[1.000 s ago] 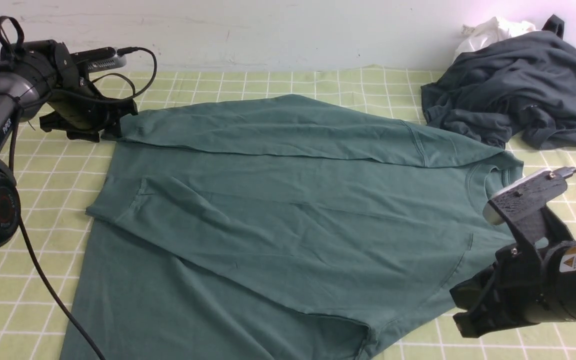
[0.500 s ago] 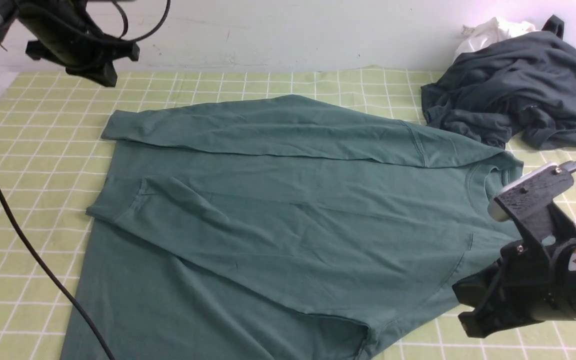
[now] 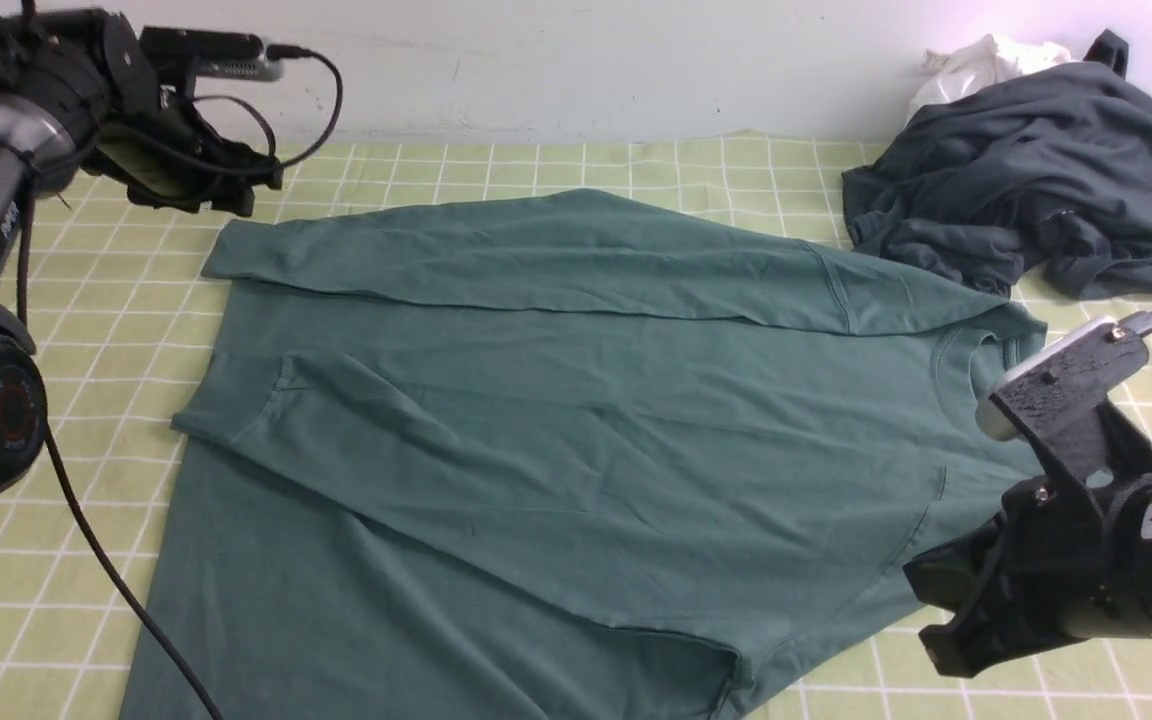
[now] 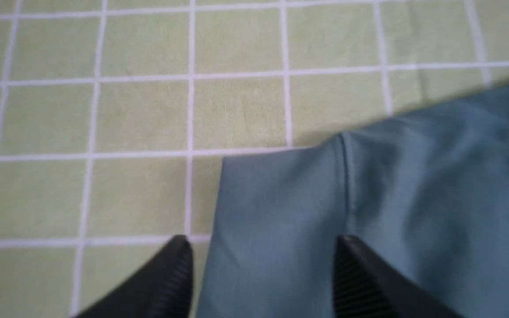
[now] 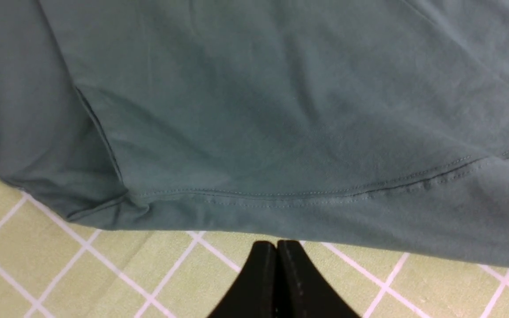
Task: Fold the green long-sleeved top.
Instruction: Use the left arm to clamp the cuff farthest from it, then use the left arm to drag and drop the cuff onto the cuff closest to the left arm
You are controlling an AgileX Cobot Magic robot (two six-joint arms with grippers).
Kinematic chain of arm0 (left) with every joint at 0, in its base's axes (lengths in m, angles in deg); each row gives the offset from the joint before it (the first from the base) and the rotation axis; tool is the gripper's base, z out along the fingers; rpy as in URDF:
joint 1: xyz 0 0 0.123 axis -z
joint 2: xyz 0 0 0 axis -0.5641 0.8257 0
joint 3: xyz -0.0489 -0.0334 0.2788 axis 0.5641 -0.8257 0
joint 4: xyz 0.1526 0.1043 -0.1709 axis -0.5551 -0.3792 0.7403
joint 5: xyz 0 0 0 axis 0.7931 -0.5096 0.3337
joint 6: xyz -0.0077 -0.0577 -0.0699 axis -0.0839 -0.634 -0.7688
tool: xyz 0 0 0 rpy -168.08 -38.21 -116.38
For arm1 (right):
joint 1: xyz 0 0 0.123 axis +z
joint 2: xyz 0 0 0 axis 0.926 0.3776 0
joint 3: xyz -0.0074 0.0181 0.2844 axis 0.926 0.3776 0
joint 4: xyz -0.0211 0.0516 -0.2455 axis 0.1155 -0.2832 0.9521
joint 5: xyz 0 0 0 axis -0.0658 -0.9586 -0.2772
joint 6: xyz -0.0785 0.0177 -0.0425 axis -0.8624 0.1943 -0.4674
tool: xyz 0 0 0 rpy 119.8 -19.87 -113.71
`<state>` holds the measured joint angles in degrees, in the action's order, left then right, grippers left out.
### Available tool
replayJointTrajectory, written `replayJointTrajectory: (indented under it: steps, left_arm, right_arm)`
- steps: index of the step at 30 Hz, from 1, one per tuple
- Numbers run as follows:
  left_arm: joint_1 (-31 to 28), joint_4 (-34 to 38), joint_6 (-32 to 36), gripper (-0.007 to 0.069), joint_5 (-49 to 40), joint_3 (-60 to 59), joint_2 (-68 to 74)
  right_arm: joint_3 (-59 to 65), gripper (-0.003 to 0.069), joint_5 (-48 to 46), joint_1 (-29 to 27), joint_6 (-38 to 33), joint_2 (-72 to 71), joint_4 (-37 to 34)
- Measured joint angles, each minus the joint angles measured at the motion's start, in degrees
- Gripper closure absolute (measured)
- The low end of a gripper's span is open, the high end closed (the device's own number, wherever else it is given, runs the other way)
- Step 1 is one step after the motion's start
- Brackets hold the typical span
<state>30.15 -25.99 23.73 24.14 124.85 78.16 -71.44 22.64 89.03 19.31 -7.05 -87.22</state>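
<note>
The green long-sleeved top lies flat across the checked cloth, both sleeves folded over its body, neck to the right. Its logo and label are hidden. My left gripper hovers above the far sleeve's cuff at the back left, open and empty. In the left wrist view the gripper has its jaws apart over the cuff. My right gripper is at the front right beside the top's near shoulder, shut and empty. In the right wrist view the gripper is over bare cloth just off the top's edge.
A dark charcoal-grey garment is heaped at the back right with a small white cloth behind it. The green-and-white checked tablecloth covers the table. A white wall runs along the back. The left arm's cable hangs at the front left.
My left gripper rose from the far sleeve's cuff toward the wall, then came back down above the cuff. The cuff lies flat. My right gripper barely moved.
</note>
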Motion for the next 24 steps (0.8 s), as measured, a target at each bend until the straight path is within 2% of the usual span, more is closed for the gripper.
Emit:
replayJointTrajectory:
  steps: [3,6,9,11,13,14,16,18,24]
  left_arm:
    - [0.00,0.00,0.00,0.0146,2.74,-0.07,3.00]
    - [0.00,-0.06,-0.42,0.0155,4.02,-0.07,4.50]
    - [-0.13,-0.63,-1.62,0.0211,4.41,0.04,4.75]
    - [0.06,-0.76,-2.76,0.0328,3.51,0.18,4.75]
    - [0.07,-0.83,-2.93,0.0386,2.86,0.24,4.68]
    - [0.18,-1.08,-2.93,0.0475,1.90,0.23,4.36]
    - [0.18,-1.77,-2.88,0.0572,-0.77,0.16,3.40]
    - [0.25,-2.12,-2.88,0.0594,-3.13,-0.07,1.85]
    - [1.13,-2.32,-2.47,0.0598,-14.01,-0.07,-6.26]
  right_arm:
    - [0.00,0.0669,0.12,0.00,-1.13,1.17,-0.06]
    - [0.00,0.0669,0.17,0.00,-1.45,1.29,-0.06]
    - [0.00,0.0669,0.24,0.00,-1.64,1.29,-0.06]
    - [0.00,0.0669,0.24,0.00,-2.15,1.29,-0.06]
    - [0.00,0.0669,0.18,0.00,-2.30,1.29,-0.06]
    - [0.00,0.0669,0.18,0.00,-2.56,1.29,-0.06]
    - [0.00,0.0669,-0.07,0.00,-2.70,1.29,-0.11]
    - [0.00,0.0669,-0.32,0.00,-2.75,1.29,-0.11]
    - [0.00,0.0669,-1.23,0.00,-2.88,0.82,-0.73]
